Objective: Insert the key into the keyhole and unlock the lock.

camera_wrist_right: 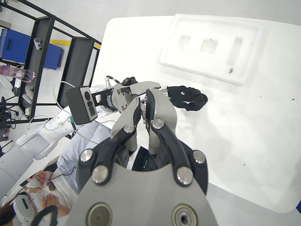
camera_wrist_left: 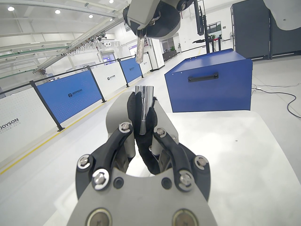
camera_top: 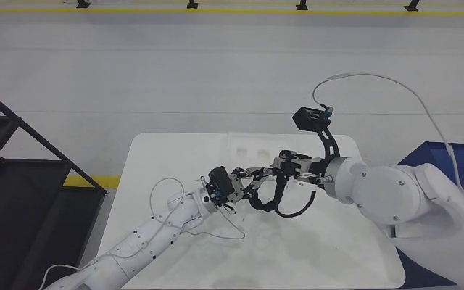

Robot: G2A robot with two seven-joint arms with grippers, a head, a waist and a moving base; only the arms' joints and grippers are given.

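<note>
Table point(camera_top: 341, 246) carries a white foam tray point(camera_wrist_right: 244, 71) with three recesses at its far edge. A black rack point(camera_top: 36, 196) stands off its left edge and a blue cabinet point(camera_wrist_left: 209, 83) beyond it. Over the table's middle, the left gripper point(camera_wrist_left: 141, 99) has its fingers clamped on the lock point(camera_wrist_left: 144, 111), a chrome cylinder with a black cable point(camera_top: 279, 206) looping down from it. The cylinder's long axis points away from the wrist, end face toward the right gripper point(camera_wrist_right: 144, 99). That gripper's fingers pinch the key point(camera_wrist_left: 140, 48) by its head. The blade points at the lock's end face, roughly in line and slightly tilted. The tip is near but clearly apart, with nothing between them.
</note>
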